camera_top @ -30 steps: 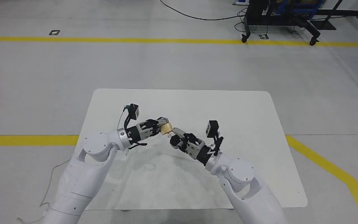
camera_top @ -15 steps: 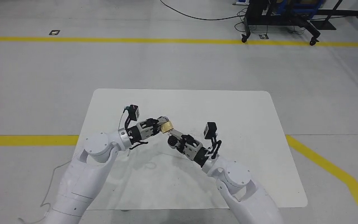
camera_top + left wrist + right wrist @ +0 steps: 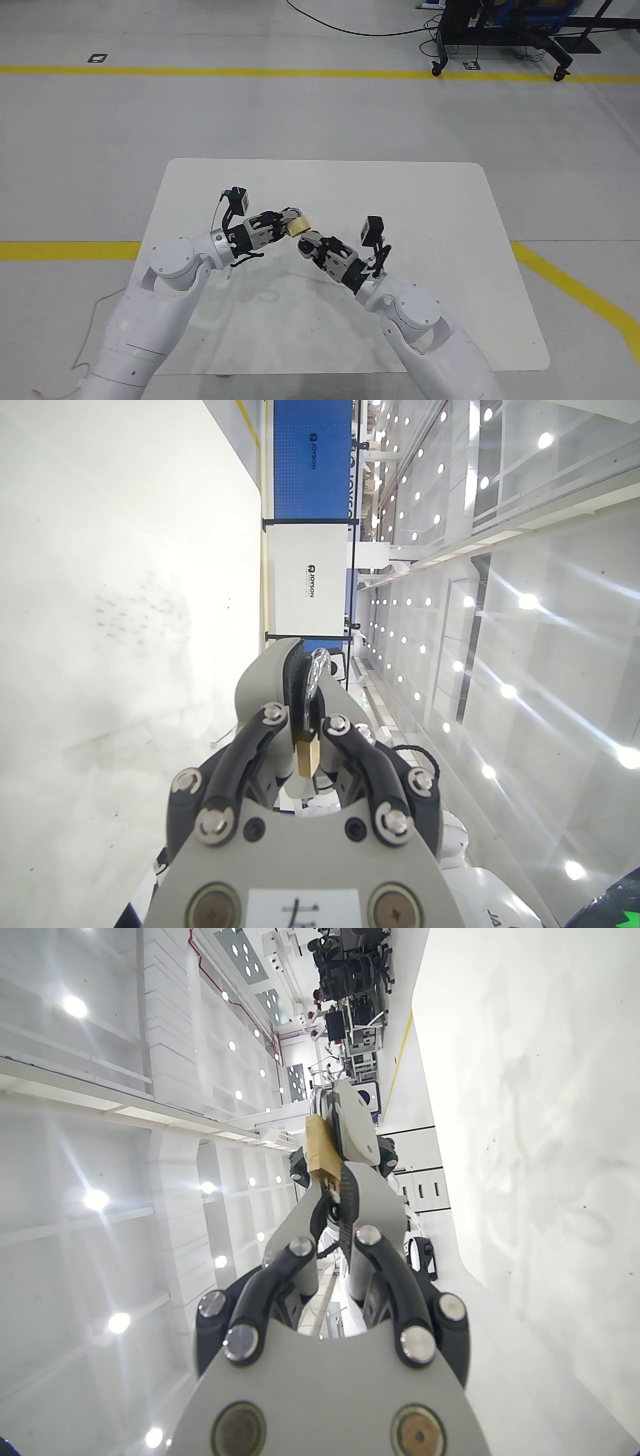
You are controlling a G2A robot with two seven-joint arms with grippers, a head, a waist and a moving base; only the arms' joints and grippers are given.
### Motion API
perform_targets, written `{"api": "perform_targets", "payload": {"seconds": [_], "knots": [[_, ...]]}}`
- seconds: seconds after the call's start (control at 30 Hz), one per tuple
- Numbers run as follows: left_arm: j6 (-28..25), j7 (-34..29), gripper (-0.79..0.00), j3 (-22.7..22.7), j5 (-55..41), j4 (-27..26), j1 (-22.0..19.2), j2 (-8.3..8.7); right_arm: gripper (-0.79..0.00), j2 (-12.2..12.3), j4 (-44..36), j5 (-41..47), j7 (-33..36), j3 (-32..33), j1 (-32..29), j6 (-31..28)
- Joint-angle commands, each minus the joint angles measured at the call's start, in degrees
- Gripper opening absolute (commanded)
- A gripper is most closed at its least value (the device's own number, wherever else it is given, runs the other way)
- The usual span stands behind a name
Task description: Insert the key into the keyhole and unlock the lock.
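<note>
The brass lock hangs in the air above the middle of the desk, held by the left gripper, whose jaws are closed on it. Hard against the lock's free end sits the right gripper, its jaws drawn together to a thin line on what I take to be the key. The key itself is buried between the jaws and the brass and is too small to make out. Over the last second the lock and the left arm stay almost where they were, while the right arm slides inward along its own line, so the small gap between its tip and the brass is now gone. I judge the insertion stroke to be nearly or fully spent. The blade is probably seated in the keyhole, though no view shows the keyhole to confirm it. If so, what remains is the turn, with the left arm bracing the body against the twist. The risk is a key only part-way in that binds.
</note>
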Motion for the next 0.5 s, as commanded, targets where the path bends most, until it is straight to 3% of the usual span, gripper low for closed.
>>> {"api": "perform_targets", "payload": {"seconds": [0.0, 0.23, 0.47], "knots": [[0.0, -0.1, -0.785, -0.1, 0.0, 0.1, 0.0, 0.02, -0.785, 0.0, 0.2, 0.4, -0.2, 0.0, 0.2, -0.1], [-0.7, -0.8, -0.785, -0.1, 0.2, 0.1, -0.1, 0.05, -0.785, -0.4, 0.8, 6.4, -0.3, 0.4, 0.2, -0.5], [-4.4, -1.2, -0.785, -0.7, 1.6, -0.2, 0.0, 0.19, -0.785, -1.2, 3.1, 30.1, 4.4, 3.2, 0.2, 3.7]]}}
